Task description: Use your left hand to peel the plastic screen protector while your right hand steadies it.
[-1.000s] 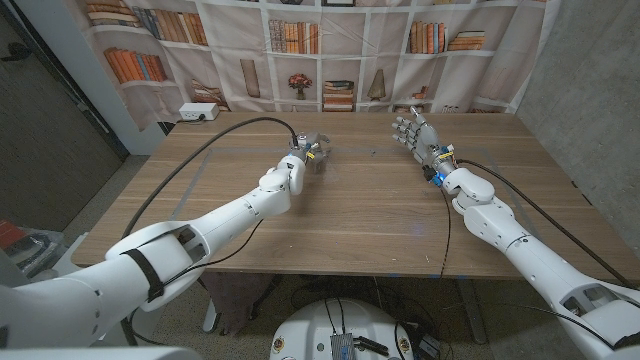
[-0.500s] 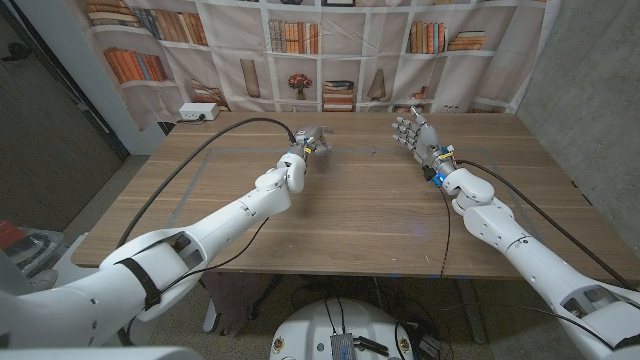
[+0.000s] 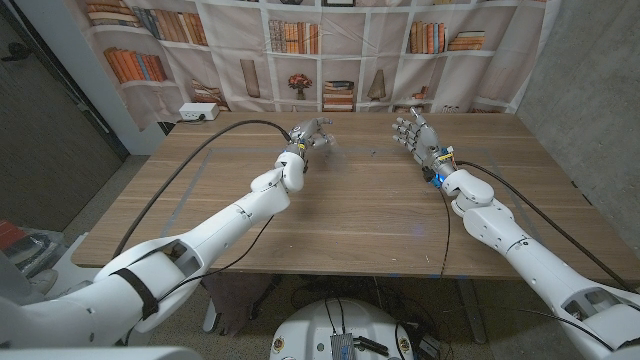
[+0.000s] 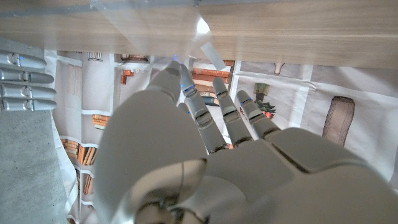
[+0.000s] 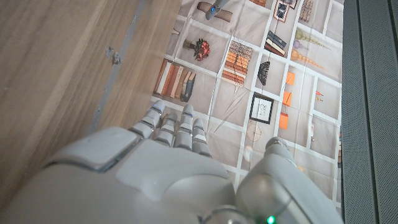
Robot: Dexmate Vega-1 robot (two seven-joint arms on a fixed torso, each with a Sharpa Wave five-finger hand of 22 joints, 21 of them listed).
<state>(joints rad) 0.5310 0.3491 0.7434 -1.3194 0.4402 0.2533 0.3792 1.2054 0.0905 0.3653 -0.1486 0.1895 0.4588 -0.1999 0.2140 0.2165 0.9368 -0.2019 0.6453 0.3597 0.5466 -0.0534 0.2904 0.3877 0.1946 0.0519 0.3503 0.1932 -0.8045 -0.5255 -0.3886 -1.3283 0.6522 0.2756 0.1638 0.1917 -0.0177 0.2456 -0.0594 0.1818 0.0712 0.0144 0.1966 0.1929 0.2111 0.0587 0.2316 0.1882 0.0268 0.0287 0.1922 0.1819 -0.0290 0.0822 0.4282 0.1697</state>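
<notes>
The screen protector (image 4: 202,28) is a clear plastic film with a small white tab (image 4: 211,56). It hangs in the air at the fingertips of my left hand (image 4: 205,155), which seems to pinch it. From the head camera the film is only a faint shimmer (image 3: 334,150) beside my left hand (image 3: 308,132), raised over the far middle of the wooden table (image 3: 350,210). My right hand (image 3: 415,132) stands upright at the far right with its fingers apart, holding nothing and well clear of the film. My right hand (image 5: 155,168) also shows from behind over the tabletop.
A white box (image 3: 198,111) sits at the table's far left corner. A black cable (image 3: 200,150) runs across the left side to my left arm. A bookshelf-print curtain (image 3: 320,50) hangs behind the far edge.
My left hand has risen and moved toward the far edge, and the film has come up with it. The right hand has not moved.
</notes>
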